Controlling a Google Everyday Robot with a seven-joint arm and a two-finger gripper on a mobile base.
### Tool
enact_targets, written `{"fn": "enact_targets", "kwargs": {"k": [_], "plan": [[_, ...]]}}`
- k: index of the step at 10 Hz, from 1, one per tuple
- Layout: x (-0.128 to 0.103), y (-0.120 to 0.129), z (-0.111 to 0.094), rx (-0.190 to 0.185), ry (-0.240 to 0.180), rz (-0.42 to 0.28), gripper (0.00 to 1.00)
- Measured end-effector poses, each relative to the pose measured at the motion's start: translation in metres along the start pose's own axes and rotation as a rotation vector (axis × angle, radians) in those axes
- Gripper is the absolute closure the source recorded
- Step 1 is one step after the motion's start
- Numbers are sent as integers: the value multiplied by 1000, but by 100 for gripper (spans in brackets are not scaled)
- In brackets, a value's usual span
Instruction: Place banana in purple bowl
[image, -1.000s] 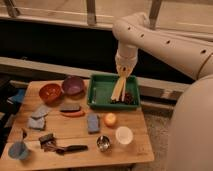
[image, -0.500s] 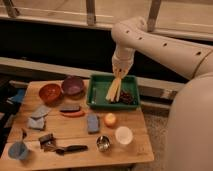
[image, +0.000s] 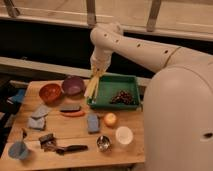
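The pale-yellow banana (image: 92, 86) hangs from my gripper (image: 97, 71), which is shut on its upper end. The banana's lower end is over the left edge of the green tray (image: 114, 81). The purple bowl (image: 73, 85) stands on the wooden table just left of the banana and looks empty. The gripper is above and a little to the right of the bowl.
An orange-red bowl (image: 50, 92) stands left of the purple one. Dark grapes (image: 122, 97) lie in the tray. In front are a red-orange item (image: 73, 113), blue sponge (image: 93, 122), orange fruit (image: 110, 119), white cup (image: 124, 135), metal cup (image: 103, 143) and blue cup (image: 18, 150).
My gripper has moved left with the banana, from over the middle of the green tray to its left edge, nearer the purple bowl.
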Motion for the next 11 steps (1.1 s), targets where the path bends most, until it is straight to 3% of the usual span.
{"fn": "enact_targets", "kwargs": {"k": [2,6,8,11], "plan": [[5,30,14,-22,19,-41,100],[3,25,14,-15,14,-41,100],[-6,26,25,-37,-12,-42,100],[-30,62,47,-72,-47,-79,100]]}}
